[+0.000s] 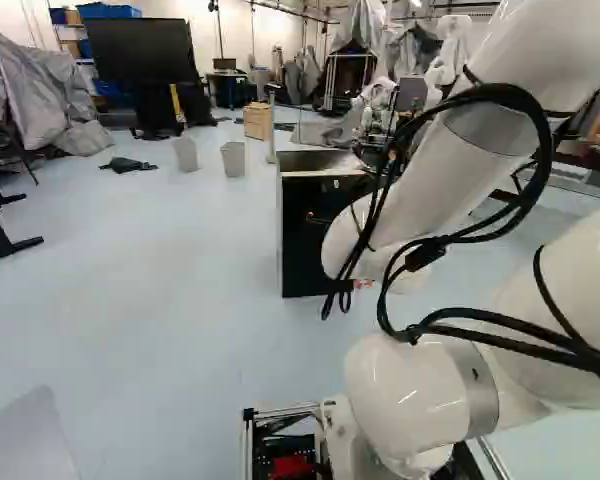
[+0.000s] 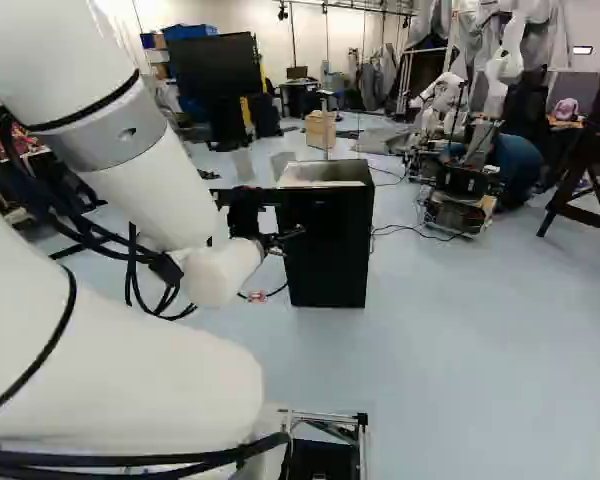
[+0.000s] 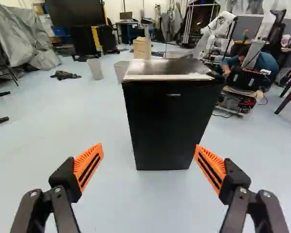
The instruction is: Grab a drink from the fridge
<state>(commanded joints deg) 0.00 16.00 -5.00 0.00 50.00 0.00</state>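
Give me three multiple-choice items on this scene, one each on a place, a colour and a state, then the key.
1. Where is the fridge?
A) On a table
B) On the floor, ahead of the gripper
C) Behind the wooden box

2. What colour are the finger pads?
A) Blue
B) Orange
C) Green

3. How does the gripper stand?
A) Open, gripping nothing
B) Shut on a drink
C) Shut on the fridge

Key:
1 B: the wrist view shows the fridge's base on the floor, beyond the fingertips.
2 B: both pads show orange in the wrist view.
3 A: the fingers stand wide apart with nothing gripped.
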